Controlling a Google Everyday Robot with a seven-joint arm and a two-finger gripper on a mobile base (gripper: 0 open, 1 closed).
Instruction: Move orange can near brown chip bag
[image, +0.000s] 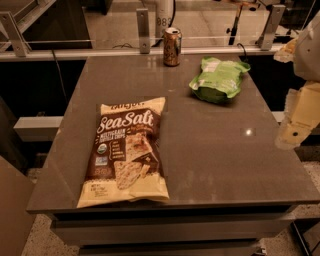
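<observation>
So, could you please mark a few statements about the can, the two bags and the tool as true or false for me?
1. The orange can stands upright near the far edge of the table. True.
2. The orange can touches the brown chip bag. False: they are well apart, and the bag lies flat near the front edge.
3. The green bag lies to the picture's right of the can. True.
4. The tool is over the can. False: it hangs beside the table's right edge, away from the can.
</observation>
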